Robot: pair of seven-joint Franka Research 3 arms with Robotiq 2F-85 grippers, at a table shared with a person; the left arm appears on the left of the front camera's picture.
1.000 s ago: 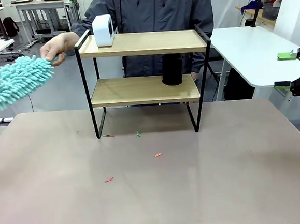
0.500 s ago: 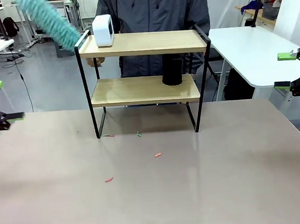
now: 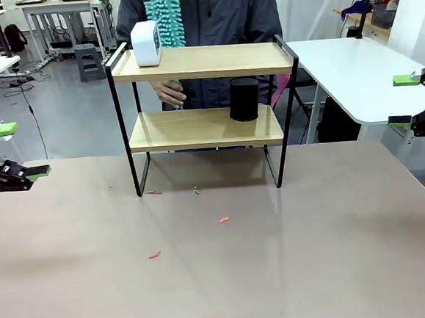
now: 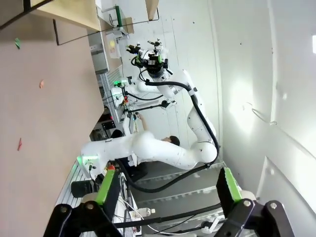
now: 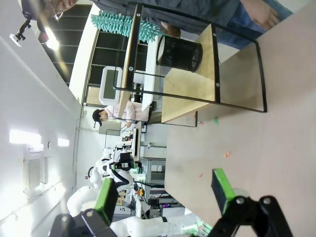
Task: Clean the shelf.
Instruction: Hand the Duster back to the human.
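The shelf (image 3: 201, 62) stands at the far middle of the table, also seen sideways as the shelf (image 5: 207, 84) in the right wrist view. A white cube device (image 3: 146, 43) sits on its top board and a black cylinder (image 3: 244, 99) on its lower board. Behind it, the person's hand (image 3: 172, 94) holds a teal fluffy duster (image 3: 164, 12) upright. My left gripper (image 3: 19, 151) hangs open and empty at the table's left edge; the left wrist view shows the same gripper (image 4: 168, 183) with nothing between its fingers. My right gripper (image 3: 403, 100) is open and empty off the right edge, and in its own view the gripper (image 5: 164, 192) points at the shelf.
Small red and green scraps lie on the table in front of the shelf, such as a red scrap (image 3: 224, 220), another red scrap (image 3: 154, 255) and a green scrap (image 3: 196, 190). A white side table (image 3: 352, 67) stands at the right behind my right gripper.
My left gripper let go of the teal duster and now stands open. The person took the duster, swung it up and brought it upright behind the shelf. The right arm has not moved.
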